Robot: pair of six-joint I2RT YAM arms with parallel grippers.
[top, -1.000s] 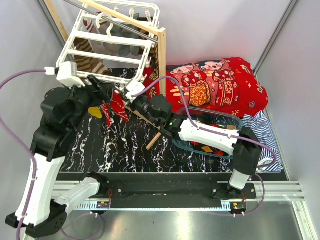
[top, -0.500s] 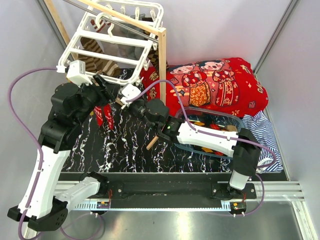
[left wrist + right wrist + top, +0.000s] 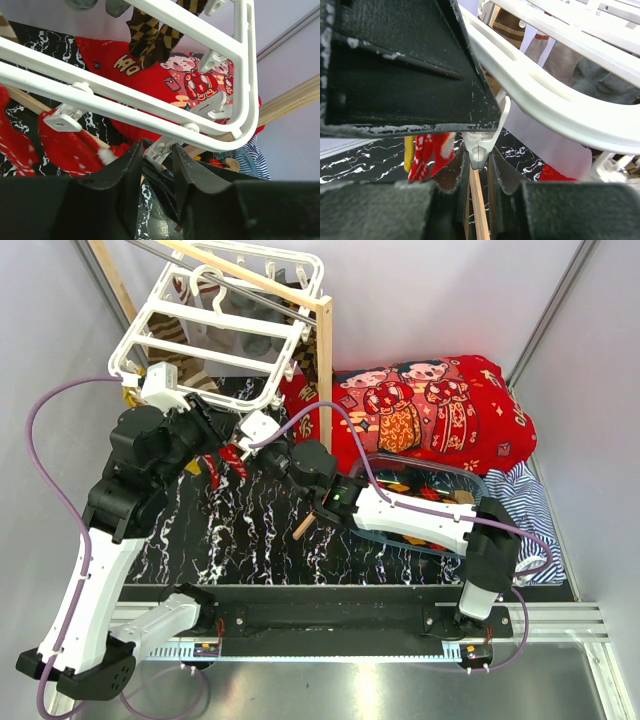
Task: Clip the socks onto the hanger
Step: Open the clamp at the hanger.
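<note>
The white hanger point(image 3: 215, 328) hangs tilted at the back left, with grey and brown-striped socks point(image 3: 178, 338) under its bars. My left gripper point(image 3: 157, 151) is closing on one of the dangling clips point(image 3: 161, 148) at the frame's near rail. My right gripper point(image 3: 480, 167) is shut on the same clip point(image 3: 481, 142). A red sock with white marks point(image 3: 70, 150) hangs below another clip point(image 3: 61, 120); it also shows beside my right fingers point(image 3: 427, 150). A brown diamond-patterned sock point(image 3: 150, 35) dangles from a farther bar. In the top view both grippers meet under the hanger's front edge point(image 3: 232, 440).
A wooden rack pole point(image 3: 323, 370) stands right of the hanger. The big red cartoon blanket point(image 3: 430, 405) lies at the back right, with a blue-white striped cloth point(image 3: 525, 500) and a clear tub point(image 3: 430, 510) under the right arm. A wooden stick point(image 3: 305, 525) lies on the black marbled table.
My left arm lowered toward the hanger's near rail and its jaws narrowed onto a clip. The hanger shifted slightly. The right gripper kept its clip and moved a little.
</note>
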